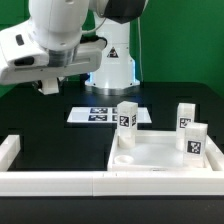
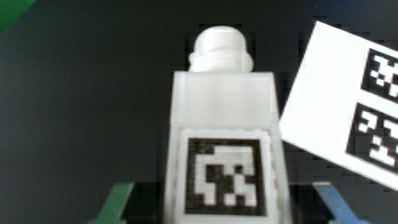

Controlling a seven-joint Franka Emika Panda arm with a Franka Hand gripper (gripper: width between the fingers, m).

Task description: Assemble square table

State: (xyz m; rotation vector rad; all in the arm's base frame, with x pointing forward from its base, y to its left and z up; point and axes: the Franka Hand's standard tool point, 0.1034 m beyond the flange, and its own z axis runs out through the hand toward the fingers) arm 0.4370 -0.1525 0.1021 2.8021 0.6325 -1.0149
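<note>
White leg (image 2: pixel 222 140) filled the wrist view, clamped between the gripper's fingers (image 2: pixel 121 200) (marker board (image 2: pixel 356 95) beside it); exterior view hid most of the grip.

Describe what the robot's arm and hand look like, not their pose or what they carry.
The arm is glossy white, built of rounded, bulbous shells with dark gaps at the joints. Its base is a white cone-like column bearing a small black triangular mark. The hand ends in short dark fingers below a boxy white block. In the wrist view, green and blue finger parts show at the edges. A white cable is visible beside the base.
</note>
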